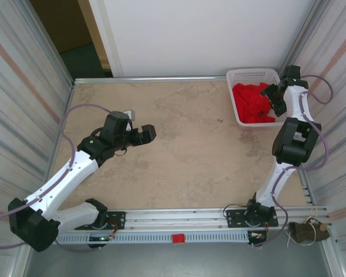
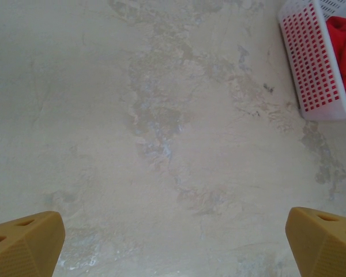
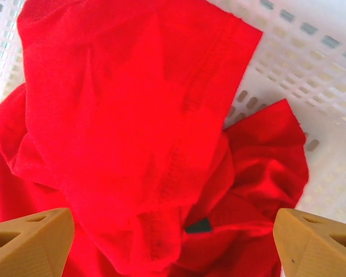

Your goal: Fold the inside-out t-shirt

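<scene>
Right claw (image 3: pixel 173 245) is open, jaws wide, gripping nothing. Its fingers straddle the shirt (image 3: pixel 132 115) from above, with cloth bunched between and under them. Whether the tips touch the cloth cannot be told. The shirt is a crumpled red heap inside the basket (image 3: pixel 317 52), which stands at 1 o'clock on the table (image 1: pixel 190 150), in the far right corner. Left claw (image 2: pixel 173 242) is open too, jaws spread and empty. It hovers over bare table at about 9 o'clock, well apart from basket and shirt.

Progress: basically at the start. The shirt is not yet out of the basket, not spread, and no fold is made. Left to do, by judgement: grab it, lift it onto the table, flatten it, fold it.

Views: the top view gives the layout, with both arms, the basket in the corner and open table between. The shirt there is just a red blob partly behind the right claw. The right wrist view gives cloth detail: a stitched hem running 1 to 7 o'clock, layered folds, and a small dark patch (image 3: pixel 199 225) at 6 o'clock, tag or print, cannot tell. The left wrist view adds the basket's mesh side at 2 o'clock with red showing through, plus the mottled table surface.
</scene>
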`<state>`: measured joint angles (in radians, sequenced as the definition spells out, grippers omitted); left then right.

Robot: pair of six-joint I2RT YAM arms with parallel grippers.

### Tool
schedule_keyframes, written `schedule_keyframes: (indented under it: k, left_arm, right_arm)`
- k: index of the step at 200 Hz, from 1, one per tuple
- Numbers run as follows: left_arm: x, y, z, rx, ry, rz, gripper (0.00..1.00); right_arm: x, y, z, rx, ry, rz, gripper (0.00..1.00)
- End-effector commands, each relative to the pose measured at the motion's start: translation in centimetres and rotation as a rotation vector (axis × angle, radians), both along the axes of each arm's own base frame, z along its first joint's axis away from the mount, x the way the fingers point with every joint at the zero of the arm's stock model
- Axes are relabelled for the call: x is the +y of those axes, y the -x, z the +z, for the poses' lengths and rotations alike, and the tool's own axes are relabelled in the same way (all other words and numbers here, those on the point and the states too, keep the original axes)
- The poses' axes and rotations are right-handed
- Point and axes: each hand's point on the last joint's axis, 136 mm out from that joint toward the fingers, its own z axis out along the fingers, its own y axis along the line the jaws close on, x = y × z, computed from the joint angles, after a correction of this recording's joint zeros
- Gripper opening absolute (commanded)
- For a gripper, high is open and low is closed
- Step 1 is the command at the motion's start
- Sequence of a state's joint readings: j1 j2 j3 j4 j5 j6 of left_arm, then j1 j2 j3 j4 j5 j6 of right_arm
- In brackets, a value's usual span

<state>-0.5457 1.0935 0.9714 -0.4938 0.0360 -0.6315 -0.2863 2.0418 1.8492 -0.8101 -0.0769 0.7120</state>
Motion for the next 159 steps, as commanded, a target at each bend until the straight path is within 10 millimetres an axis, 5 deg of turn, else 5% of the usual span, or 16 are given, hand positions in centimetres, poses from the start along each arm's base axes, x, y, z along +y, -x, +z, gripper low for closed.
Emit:
schedule_keyframes:
  k: [1,19,35,59,76,98,102,111,121,132,159]
  left_arm:
    - [-0.9,-0.2,0.8,-0.023,0.036,-0.026,0.99]
    - [-0.9,0.1,0.4,-0.016,0.041,-0.023,0.99]
    - [-0.7,0.3,0.4,-0.017,0.042,-0.019,0.99]
    - [-0.4,0.4,0.4,-0.018,0.035,-0.012,0.99]
    - [-0.4,0.5,0.3,-0.014,0.036,-0.009,0.99]
    - [-0.6,0.5,-0.1,-0.004,0.037,-0.011,0.99]
    - [-0.6,0.5,-0.1,-0.003,0.035,-0.012,0.99]
    - [-0.6,0.6,-0.4,0.002,0.034,-0.01,0.99]
    - [-0.6,0.5,-0.6,0.005,0.035,-0.007,0.99]
    - [-0.7,0.5,-0.7,0.009,0.036,-0.007,0.99]
    - [-0.8,0.4,-1.0,0.015,0.027,-0.008,0.99]
  right_arm:
    - [0.1,-1.8,-0.4,-0.003,-0.026,-0.015,0.85]
    - [0.4,-3.3,-1.0,-0.001,-0.052,0.002,0.75]
    - [0.8,-4.6,-0.7,-0.024,-0.081,0.023,0.47]
    - [1.3,-6.1,2.9,-0.111,-0.087,0.049,0.05]
    - [1.3,-6.1,5.0,-0.148,-0.066,0.057,0.0]
    - [0.7,-4.7,5.3,-0.114,-0.019,0.041,0.0]
    - [0.5,-4.2,5.0,-0.096,-0.006,0.03,0.1]
    - [0.1,-3.2,4.4,-0.06,0.017,0.01,0.54]
    - [-0.3,-2.2,3.2,-0.024,0.029,-0.015,0.87]
    - [-0.4,-1.6,1.8,0.007,0.029,-0.029,1.0]
    - [-0.4,-1.4,-1.4,0.051,0.003,-0.036,0.99]
